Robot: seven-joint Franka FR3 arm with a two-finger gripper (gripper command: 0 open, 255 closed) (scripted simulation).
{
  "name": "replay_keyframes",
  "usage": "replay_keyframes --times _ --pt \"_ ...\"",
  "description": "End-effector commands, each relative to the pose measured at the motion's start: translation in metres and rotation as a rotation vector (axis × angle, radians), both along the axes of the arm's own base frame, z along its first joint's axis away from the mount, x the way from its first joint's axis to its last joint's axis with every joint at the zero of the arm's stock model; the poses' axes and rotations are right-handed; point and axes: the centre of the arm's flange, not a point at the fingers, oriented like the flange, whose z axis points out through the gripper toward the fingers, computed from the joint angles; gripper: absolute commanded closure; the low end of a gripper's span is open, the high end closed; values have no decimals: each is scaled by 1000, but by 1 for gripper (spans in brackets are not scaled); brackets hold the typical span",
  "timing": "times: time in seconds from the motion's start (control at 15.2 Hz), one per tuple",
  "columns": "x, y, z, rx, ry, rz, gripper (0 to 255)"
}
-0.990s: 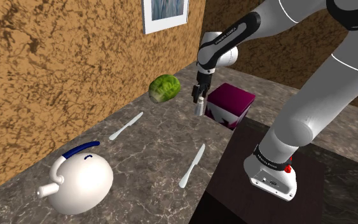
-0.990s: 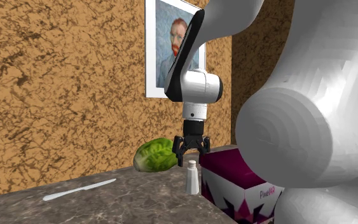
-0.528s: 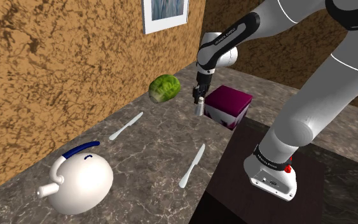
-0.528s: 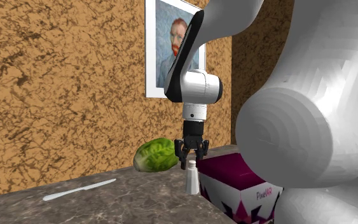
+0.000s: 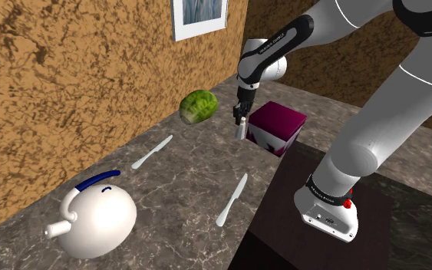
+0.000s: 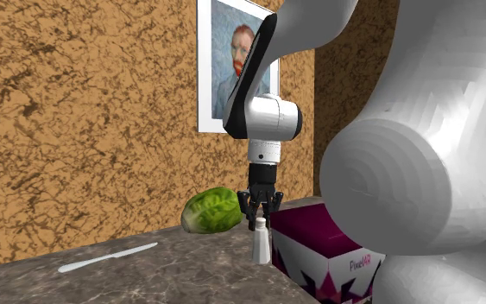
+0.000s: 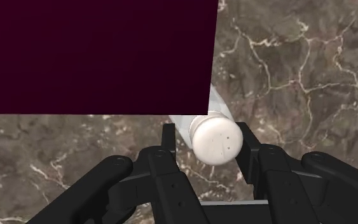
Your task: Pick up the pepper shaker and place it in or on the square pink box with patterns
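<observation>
A small white pepper shaker [image 5: 241, 130] [image 6: 261, 243] stands upright on the dark marble counter, right beside the box. The box [image 5: 278, 126] [image 6: 320, 244] is square, with a dark magenta top and white patterned sides. My black gripper [image 5: 239, 116] [image 6: 260, 213] hangs straight down over the shaker, its fingers drawn in narrow around the shaker's top. In the wrist view the shaker's round cap [image 7: 217, 140] sits between the two fingers [image 7: 168, 137] of the gripper [image 7: 208, 140], and the box top [image 7: 95, 57] lies just beyond.
A green lettuce head [image 5: 199, 106] [image 6: 212, 211] lies against the brown wall behind the shaker. Two table knives [image 5: 152, 152] [image 5: 232, 199] and a large white kettle [image 5: 99, 217] with a blue handle rest on the counter toward the shoulder view's left. My dark stand [image 5: 321, 222] is at lower right.
The fingers went from wide apart to drawn in around the shaker's top. The hand stayed in place above the shaker, and the shaker still stands on the counter.
</observation>
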Motion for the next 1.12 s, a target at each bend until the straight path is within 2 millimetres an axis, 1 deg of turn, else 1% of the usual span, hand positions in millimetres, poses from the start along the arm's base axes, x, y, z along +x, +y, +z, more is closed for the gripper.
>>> replay_keyframes --times 0.0,1.06 --pt "0 0 -1 0 2 0 255" --pt "0 0 84 0 2 0 255"
